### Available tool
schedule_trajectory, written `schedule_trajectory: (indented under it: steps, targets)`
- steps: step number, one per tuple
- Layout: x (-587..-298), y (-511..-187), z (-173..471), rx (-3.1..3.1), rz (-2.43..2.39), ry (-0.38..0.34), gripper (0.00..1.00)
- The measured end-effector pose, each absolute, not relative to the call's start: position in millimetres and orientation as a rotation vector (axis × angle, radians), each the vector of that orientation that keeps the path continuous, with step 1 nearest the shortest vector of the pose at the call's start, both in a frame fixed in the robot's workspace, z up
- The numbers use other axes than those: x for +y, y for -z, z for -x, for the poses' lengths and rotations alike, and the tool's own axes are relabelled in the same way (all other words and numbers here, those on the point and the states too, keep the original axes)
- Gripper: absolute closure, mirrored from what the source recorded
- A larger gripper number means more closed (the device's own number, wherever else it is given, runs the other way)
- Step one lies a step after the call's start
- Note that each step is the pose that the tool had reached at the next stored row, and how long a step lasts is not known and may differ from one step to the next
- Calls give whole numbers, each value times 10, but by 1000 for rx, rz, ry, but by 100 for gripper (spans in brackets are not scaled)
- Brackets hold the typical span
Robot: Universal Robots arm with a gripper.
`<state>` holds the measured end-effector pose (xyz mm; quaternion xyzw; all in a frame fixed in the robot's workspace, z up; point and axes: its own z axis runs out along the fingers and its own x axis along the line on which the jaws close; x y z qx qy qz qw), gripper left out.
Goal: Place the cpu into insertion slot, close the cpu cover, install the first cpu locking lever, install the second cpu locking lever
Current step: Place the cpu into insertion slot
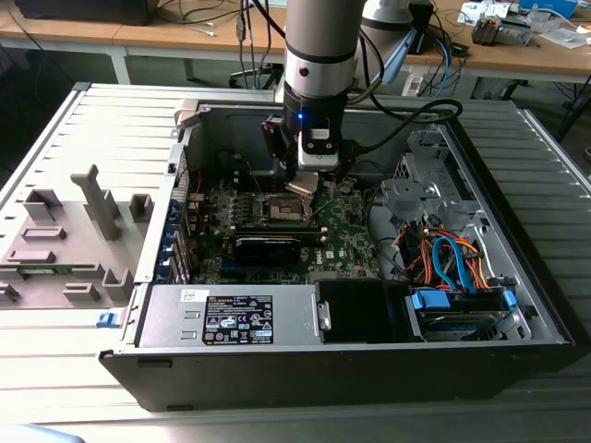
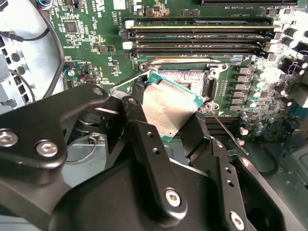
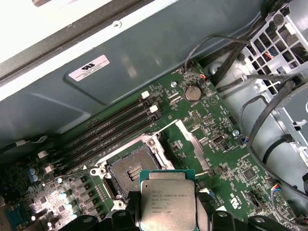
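My gripper hangs inside the open computer case, shut on the cpu. The cpu is a flat square chip with a silvery top, tilted and clamped by its edges between the two black fingers. It hovers just above and beside the insertion slot, apart from it. In the first wrist view the cpu sits in front of the bare insertion slot, whose dark contact field is uncovered. The cpu cover stands swung open along one side of the slot. A thin lever rod sticks out free.
Black memory slots run close beside the socket. A long black card lies toward the case front, then the power supply. Bundled cables and a drive bay are on the exterior view's right. A grey fixture lies outside the case.
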<state>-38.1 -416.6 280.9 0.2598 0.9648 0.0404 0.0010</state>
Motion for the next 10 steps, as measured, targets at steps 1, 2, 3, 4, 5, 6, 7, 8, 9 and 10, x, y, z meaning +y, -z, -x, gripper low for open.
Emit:
schedule_trajectory:
  steps: [1, 2, 3, 4, 5, 6, 7, 8, 9, 10]
  targets:
    - [-4166, -2809, 381, 3029, -816, -127, 45]
    - [-4166, -2809, 381, 3028, -818, -127, 45]
    - [-4166, -2809, 381, 3028, -819, -127, 45]
    - [-4166, -2809, 381, 3028, -820, -127, 45]
    - [-4166, -2809, 381, 3027, -821, -127, 45]
    - [-4166, -2810, 381, 3027, -822, -127, 45]
    - [-4166, -2809, 381, 3027, -823, -127, 45]
    - [-4166, -2809, 381, 3027, -824, -127, 45]
    - [-4166, -2809, 381, 3026, -825, -127, 45]
    - [-4166, -2809, 381, 3026, -826, -127, 45]
